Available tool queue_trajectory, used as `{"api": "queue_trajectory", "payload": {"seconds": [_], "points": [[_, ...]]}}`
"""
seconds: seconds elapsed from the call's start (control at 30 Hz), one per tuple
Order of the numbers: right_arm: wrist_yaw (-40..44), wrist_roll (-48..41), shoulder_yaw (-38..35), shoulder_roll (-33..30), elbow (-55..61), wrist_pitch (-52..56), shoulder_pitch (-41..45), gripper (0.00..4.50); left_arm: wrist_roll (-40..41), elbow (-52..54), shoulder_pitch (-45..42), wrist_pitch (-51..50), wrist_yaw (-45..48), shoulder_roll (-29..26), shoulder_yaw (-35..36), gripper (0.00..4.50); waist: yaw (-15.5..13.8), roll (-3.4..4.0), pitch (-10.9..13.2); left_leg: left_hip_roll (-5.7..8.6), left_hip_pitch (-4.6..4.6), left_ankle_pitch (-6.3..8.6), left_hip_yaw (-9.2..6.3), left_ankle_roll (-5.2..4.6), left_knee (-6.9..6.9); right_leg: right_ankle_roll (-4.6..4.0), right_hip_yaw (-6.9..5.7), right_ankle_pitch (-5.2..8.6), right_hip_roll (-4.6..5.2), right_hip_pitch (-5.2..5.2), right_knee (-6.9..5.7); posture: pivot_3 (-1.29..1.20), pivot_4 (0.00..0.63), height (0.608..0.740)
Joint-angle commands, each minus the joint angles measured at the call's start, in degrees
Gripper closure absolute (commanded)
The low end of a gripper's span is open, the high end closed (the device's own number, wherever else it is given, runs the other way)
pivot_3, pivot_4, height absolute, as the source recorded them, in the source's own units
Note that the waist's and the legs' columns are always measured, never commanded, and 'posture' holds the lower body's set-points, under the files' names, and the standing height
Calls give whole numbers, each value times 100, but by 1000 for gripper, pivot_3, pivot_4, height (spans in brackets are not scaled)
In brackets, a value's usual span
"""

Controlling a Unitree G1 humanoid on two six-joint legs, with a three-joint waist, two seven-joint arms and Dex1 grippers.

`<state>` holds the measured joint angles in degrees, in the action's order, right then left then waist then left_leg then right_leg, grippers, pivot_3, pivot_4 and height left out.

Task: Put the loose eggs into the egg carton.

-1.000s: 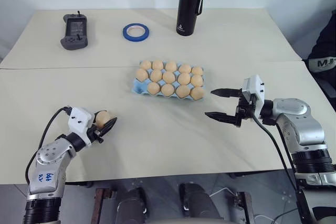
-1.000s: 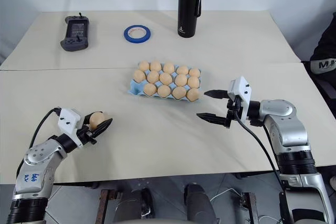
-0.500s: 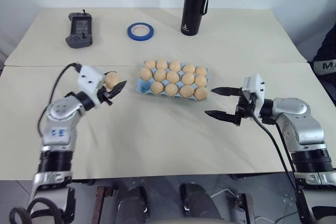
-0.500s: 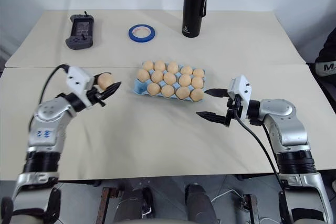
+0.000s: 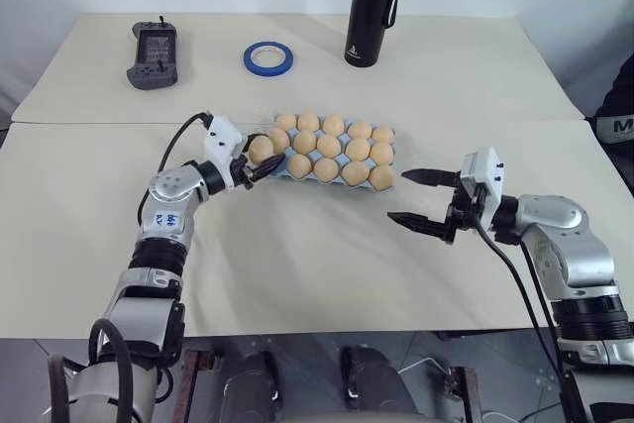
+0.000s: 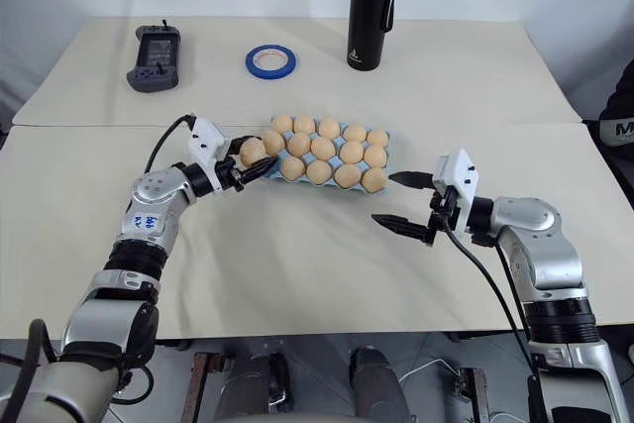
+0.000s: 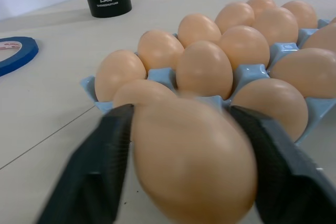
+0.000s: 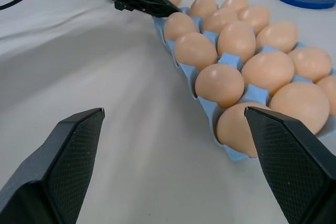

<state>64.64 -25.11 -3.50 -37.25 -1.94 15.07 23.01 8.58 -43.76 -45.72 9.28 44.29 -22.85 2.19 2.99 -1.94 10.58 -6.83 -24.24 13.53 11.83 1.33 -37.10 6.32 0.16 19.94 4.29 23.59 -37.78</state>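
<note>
Left wrist view shows the loose egg [image 7: 194, 161] sitting between the two black fingers [image 7: 100, 166] of the left gripper [image 5: 260, 158], both fingers against its sides, so this gripper is gripping the egg. Just beyond it lies the egg carton [image 5: 281, 166], a light-blue moulded tray whose cups hold rows of tan-orange eggs. From the head camera, the held egg hangs at the carton's left end, level with the middle row, right beside the eggs already seated there; whether it touches the tray or a neighbouring egg I cannot tell. The carton rests near the middle of the table [image 5: 297, 245], on its pale cloth cover.

To the right of the carton, close beside it, the right gripper [image 5: 420, 197] hovers above the cloth with its two fingers spread wide and nothing between them, pointing toward the carton's right end. In the right wrist view the same spread fingers [image 8: 58, 156] frame the tray's near edge.

Farther back on the table stand a black bottle [image 5: 371, 9], a roll of blue tape [image 5: 268, 57] lying flat to its left, and a dark handheld controller [image 5: 155, 50] near the far left corner.
</note>
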Motion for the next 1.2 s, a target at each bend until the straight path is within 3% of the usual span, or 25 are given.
{"api": "queue_trajectory", "payload": {"seconds": [0.03, 0.07, 0.27, 0.37, 0.6, 0.8, 1.2], "points": [[-20, -279, -315, 8, 306, -85, -55, 0, 42, 13, -168, 192, 106, 1, 64, 291, -2, 0, 0, 0, 0, 0, 0, 0, 0, 0, 0, 0, 0, 0, 0, 0, 150, 740], [-23, -315, -334, 17, 327, -72, -73, 0, 44, 13, -180, 176, 136, -3, 59, 44, -3, 0, 0, 0, 0, 0, 0, 0, -1, 0, 0, 0, 0, -1, 0, 0, 150, 740], [-105, -320, -330, 20, 348, -69, -98, 0, 106, 126, -272, -207, 136, -99, 142, 44, -1, 0, 0, 0, 0, 0, -2, -1, -2, 0, 0, 0, 0, -3, 0, 0, 150, 740], [-170, -350, -358, 45, 374, -65, -112, 0, 334, 751, -62, -625, 138, -245, 316, 44, 12, -1, 1, 0, 0, 0, -2, -1, -1, 0, 0, 0, -1, -1, -2, 0, 150, 740], [-231, -344, -373, 47, 338, -90, -96, 0, 1059, 2531, 780, -2007, 408, -783, 731, 44, 16, 1, 2, -4, 1, -2, -1, 3, 2, 1, -1, 0, -7, -1, -9, 0, 150, 740], [-226, -317, -362, 59, 269, -131, -83, 0, 1514, 3867, 1963, -2392, 859, -1444, 1163, 44, 22, 2, 2, -5, 2, -4, 0, 4, -2, 1, 0, 0, -6, -3, -11, 0, 150, 740], [163, -215, -341, -155, -174, -294, -15, 0, 2257, 4726, 3308, -3099, 1311, -2296, 1997, 44, 28, 5, 4, 2, 5, -2, -4, -2, 4, -5, -2, 2, 15, -7, -4, 0, 150, 740]]}}
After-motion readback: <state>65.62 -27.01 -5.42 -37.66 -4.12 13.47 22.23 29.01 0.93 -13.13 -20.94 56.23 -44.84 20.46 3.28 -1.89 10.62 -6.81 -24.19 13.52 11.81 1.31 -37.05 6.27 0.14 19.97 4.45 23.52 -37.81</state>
